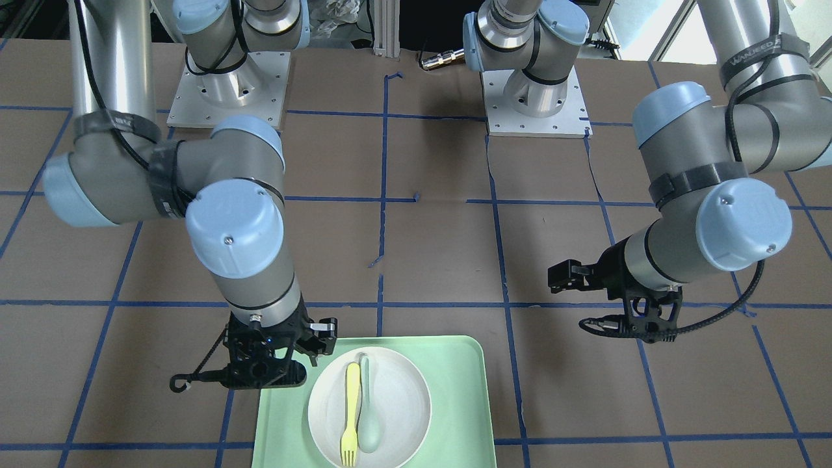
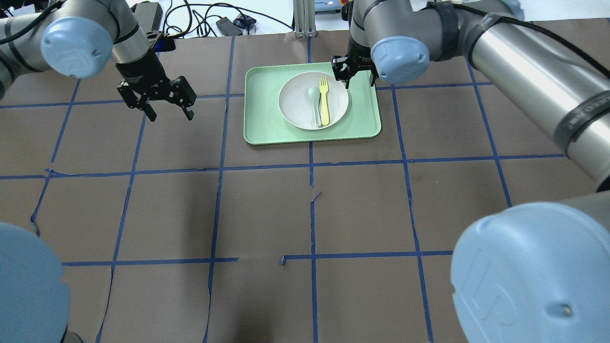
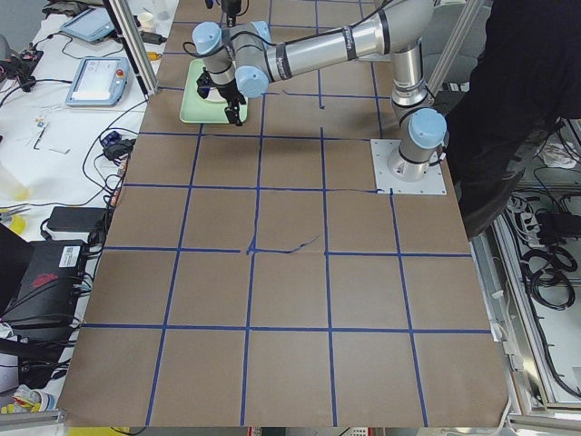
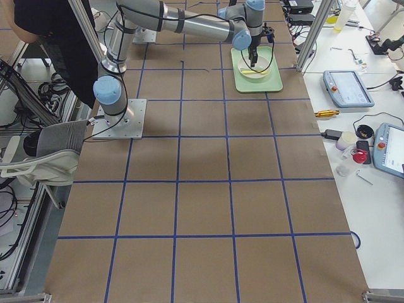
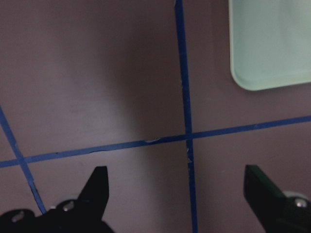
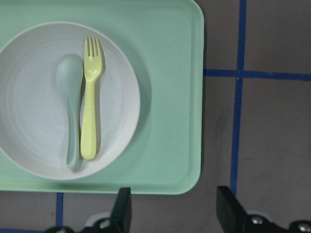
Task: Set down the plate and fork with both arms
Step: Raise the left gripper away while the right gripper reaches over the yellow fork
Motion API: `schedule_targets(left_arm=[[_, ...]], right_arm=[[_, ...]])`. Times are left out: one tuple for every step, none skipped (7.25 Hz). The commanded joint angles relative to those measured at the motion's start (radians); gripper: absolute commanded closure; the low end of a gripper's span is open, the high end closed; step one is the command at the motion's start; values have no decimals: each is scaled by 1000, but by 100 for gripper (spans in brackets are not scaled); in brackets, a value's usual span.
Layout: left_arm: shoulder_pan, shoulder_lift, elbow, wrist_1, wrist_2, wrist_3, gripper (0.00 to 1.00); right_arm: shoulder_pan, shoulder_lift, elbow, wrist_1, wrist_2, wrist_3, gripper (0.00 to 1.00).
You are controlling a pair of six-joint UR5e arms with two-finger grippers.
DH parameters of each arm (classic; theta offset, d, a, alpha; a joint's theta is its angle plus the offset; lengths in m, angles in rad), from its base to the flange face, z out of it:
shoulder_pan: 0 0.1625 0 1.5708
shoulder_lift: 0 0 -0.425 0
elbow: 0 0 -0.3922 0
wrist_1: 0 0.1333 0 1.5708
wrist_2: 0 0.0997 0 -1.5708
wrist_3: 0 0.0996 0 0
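The white plate (image 2: 298,102) sits on the mint-green tray (image 2: 267,126). The yellow fork (image 2: 324,101) lies in the plate, tines pointing away from the robot. My right gripper (image 2: 350,78) hovers above the tray's right side, open and empty. In the right wrist view its jaws (image 6: 175,213) frame the tray's edge (image 6: 170,97), with the plate (image 6: 34,126) and fork (image 6: 90,116) ahead to the left. My left gripper (image 2: 169,112) is open and empty over bare table left of the tray. In the left wrist view (image 5: 180,194) only a tray corner (image 5: 267,43) shows.
A pale grey-green spoon (image 2: 314,102) lies in the plate beside the fork, touching it. The table is brown paper with blue tape lines (image 2: 310,166). Both arm bases (image 1: 227,91) stand at the robot's side. Cables and gear lie beyond the far edge.
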Motion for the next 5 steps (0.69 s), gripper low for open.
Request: schedule_targets(left_arm=[[26, 42, -68, 5, -1, 6, 0], [26, 40, -75, 5, -4, 6, 0], [26, 42, -80, 6, -2, 6, 0], [26, 39, -85, 6, -2, 7, 0], [26, 39, -98, 15, -5, 6, 0]], right_arm=[[26, 81, -70, -28, 1, 41, 42], [26, 107, -93, -29, 4, 44, 45], [31, 141, -134, -29, 5, 50, 45], [46, 169, -149, -31, 13, 67, 48], [52, 187, -149, -31, 13, 76, 50]])
